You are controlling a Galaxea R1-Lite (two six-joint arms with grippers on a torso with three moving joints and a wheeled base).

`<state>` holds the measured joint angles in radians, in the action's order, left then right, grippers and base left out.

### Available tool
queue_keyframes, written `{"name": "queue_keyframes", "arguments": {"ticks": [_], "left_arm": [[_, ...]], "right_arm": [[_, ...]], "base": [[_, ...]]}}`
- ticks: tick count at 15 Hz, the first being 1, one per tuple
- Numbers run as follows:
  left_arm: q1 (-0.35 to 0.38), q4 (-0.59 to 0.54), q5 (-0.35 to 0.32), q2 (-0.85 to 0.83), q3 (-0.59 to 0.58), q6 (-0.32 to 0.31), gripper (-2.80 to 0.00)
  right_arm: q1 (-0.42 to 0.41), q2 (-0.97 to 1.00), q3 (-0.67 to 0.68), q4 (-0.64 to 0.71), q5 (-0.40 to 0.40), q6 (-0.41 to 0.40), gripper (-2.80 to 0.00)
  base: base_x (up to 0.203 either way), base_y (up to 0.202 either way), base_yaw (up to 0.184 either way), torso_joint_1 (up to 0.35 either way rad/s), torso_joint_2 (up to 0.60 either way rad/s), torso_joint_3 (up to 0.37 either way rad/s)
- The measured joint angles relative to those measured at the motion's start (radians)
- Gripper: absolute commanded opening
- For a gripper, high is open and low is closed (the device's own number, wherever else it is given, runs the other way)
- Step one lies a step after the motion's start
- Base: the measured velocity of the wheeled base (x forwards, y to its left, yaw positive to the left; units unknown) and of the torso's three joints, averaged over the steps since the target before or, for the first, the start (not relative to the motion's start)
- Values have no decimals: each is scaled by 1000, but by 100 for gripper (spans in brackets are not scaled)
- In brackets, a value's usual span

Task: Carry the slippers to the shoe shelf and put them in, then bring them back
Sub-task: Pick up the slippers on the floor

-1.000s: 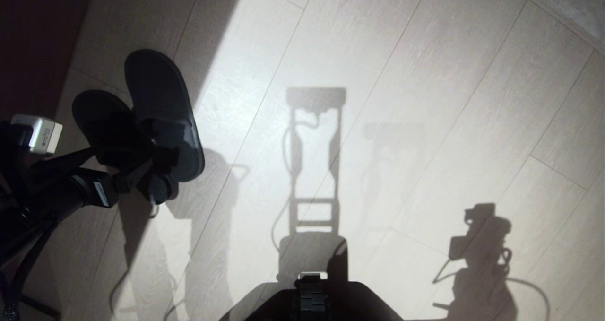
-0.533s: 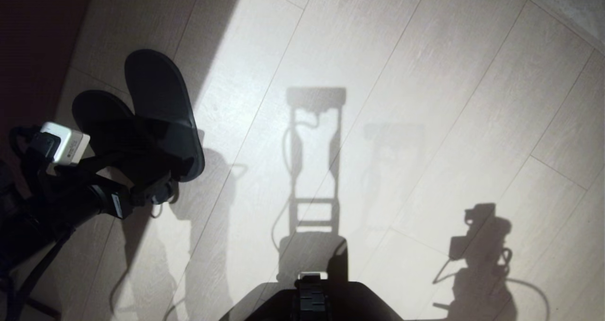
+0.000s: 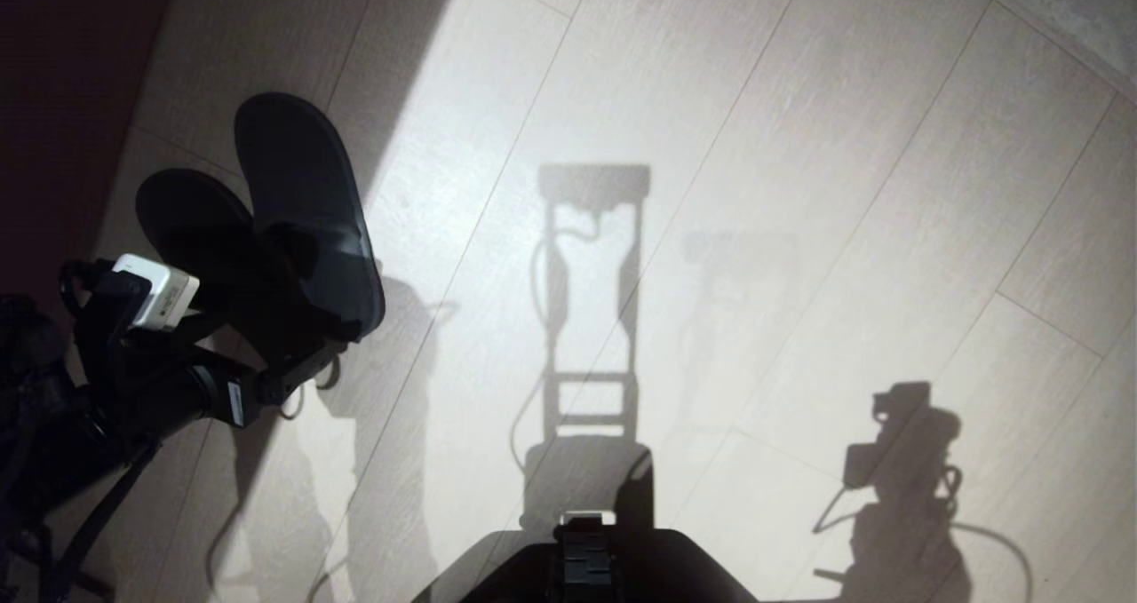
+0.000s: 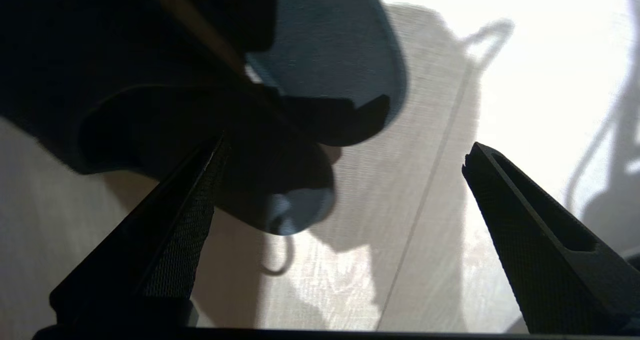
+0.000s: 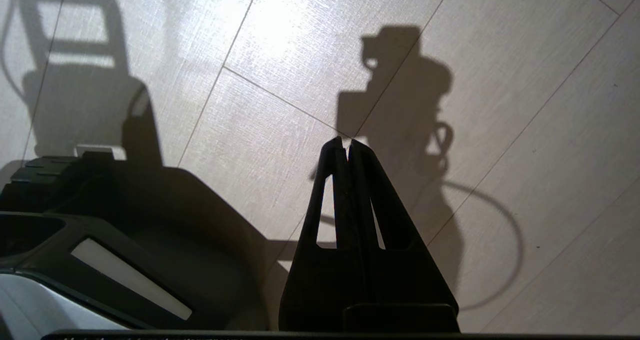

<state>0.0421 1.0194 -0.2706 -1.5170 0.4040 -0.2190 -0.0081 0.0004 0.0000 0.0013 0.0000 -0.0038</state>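
Head view. The pair of soft grey-blue fabric slippers (image 3: 298, 221) lies on the pale wood-plank floor (image 3: 755, 141), the two overlapping, one partly on top of the other, toes pointing away from the robot. The left gripper (image 3: 293, 359), a black two-fingered unit with a white camera block on its wrist, sits at the heel end of the slippers, on the side nearer the robot. A dark band of wall or furniture (image 3: 62, 70) runs beyond the slippers on their left. Shadows of the robot's frame and cables fall on the floor to the right of the slippers. The black robot base (image 3: 586, 567) is nearest the camera, well apart from the slippers.

Left wrist view. The left gripper (image 4: 345, 180) has its fingers spread wide apart with nothing between them. One finger (image 4: 185, 220) overlaps the heel of the nearer slipper; whether it touches cannot be told. The other finger stands over bare floor beside the slippers (image 4: 320, 69).

Right wrist view. The right gripper (image 5: 347, 147) hangs over bare floor (image 5: 525, 54) beside the robot base (image 5: 125, 220), fingers pressed together and empty. No slipper appears here.
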Motion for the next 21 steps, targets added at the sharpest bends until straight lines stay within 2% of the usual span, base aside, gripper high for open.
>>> {"name": "queue_keyframes", "arguments": {"ticks": [2,3,6,9,12,15,21], "left_arm": [[0,3,139,-35,-1,72,0],[1,5,179,-51,-1,108,0],[0,37,215,-109,22,145,0],[-23,190,253,-206,57,204,0],[-72,402,345,-312,106,237,0],[-87,423,355,-356,151,251,0],[-90,358,366,-382,334,268,0]], "right_arm": [[-1,0,0,0,0,0,-280],[-1,0,0,0,0,0,-280],[-1,0,0,0,0,-1,-280],[-1,0,0,0,0,0,-280],[0,0,0,0,0,0,-280],[-1,0,0,0,0,0,-280],[-1,0,0,0,0,0,-280]], "base": [[0,0,0,0,0,0],[0,0,0,0,0,0],[0,0,0,0,0,0],[0,0,0,0,0,0],[0,0,0,0,0,0],[0,0,0,0,0,0],[0,0,0,0,0,0]]}}
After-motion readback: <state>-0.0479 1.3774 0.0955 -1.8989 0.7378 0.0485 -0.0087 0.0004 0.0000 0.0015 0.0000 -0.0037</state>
